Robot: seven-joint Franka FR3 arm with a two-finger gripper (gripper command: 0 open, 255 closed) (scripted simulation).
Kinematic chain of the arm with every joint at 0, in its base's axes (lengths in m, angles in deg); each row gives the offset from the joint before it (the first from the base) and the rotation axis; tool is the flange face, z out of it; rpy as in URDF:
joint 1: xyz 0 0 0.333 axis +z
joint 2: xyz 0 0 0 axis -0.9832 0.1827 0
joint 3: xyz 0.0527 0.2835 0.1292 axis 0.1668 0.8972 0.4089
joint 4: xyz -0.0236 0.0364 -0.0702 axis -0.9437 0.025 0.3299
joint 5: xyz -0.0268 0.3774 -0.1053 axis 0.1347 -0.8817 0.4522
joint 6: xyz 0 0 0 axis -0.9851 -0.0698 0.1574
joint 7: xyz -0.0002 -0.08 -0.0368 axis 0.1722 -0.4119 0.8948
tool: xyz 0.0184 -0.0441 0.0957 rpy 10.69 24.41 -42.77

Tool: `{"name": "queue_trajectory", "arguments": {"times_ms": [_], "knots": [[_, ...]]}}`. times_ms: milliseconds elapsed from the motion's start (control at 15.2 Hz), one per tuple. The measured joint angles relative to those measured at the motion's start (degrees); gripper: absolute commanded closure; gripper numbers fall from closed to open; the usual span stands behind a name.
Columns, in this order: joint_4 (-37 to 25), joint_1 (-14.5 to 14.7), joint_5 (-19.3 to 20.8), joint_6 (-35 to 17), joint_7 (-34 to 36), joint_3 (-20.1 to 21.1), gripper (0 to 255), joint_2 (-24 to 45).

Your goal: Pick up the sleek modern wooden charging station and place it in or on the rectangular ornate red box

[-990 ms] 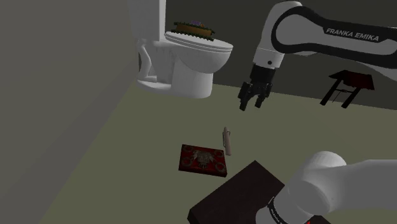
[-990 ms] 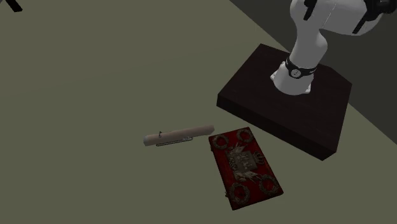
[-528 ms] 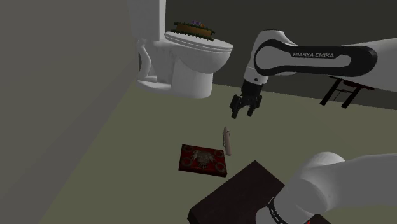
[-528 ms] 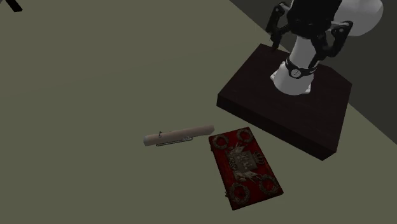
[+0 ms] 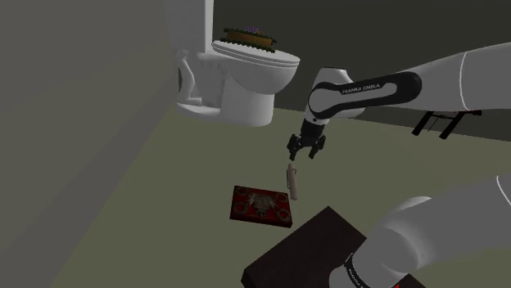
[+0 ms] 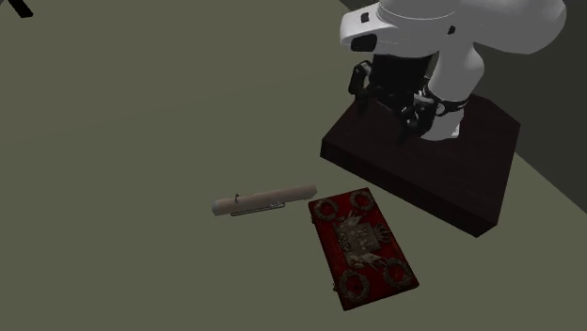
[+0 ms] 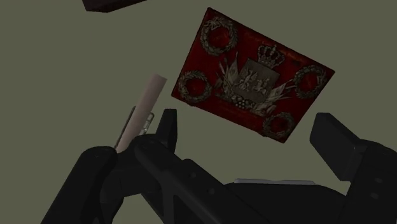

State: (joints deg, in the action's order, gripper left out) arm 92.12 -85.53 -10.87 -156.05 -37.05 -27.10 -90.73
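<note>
Olive floor (image 5: pixel 147 213), dim bathroom corner; toilet (image 5: pixel 246 78) well beyond the box (image 5: pixel 261 204).

Shoulder view, left to right:
- Box flat on the floor, lid up.
- Charger (image 5: pixel 291 182), a pale rod, lies just beside the box, not touching it.
- End effector (image 5: pixel 304 155) hangs above the rod's end away from the box, fingers spread, nothing between them.
- Stand (image 5: pixel 303 245) near the box.

Step in hand (judgement): approach to grasp. In the wrist view the charger (image 7: pixel 141 111) sits out by one finger, not in the gap of the end effector (image 7: pixel 248 127); the box (image 7: pixel 251 79) lies ahead of that gap instead. To do it well:
- Shift away from the box, over the rod.
- Turn the wrist so the fingers straddle it across its width, near mid-length.
- Then descend.

A round rod may roll, so close slowly.

Writing: arm (image 5: pixel 364 86) reads FRANKA EMIKA. Box lid shows a crest and wreaths, no legible words.
</note>
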Motion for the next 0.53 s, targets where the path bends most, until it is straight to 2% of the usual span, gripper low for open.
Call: {"name": "queue_trajectory", "arguments": {"times_ms": [528], "knots": [[-0.8,-2.4,-0.4,-15.8,-1.0,-3.6,0,15.6]]}}
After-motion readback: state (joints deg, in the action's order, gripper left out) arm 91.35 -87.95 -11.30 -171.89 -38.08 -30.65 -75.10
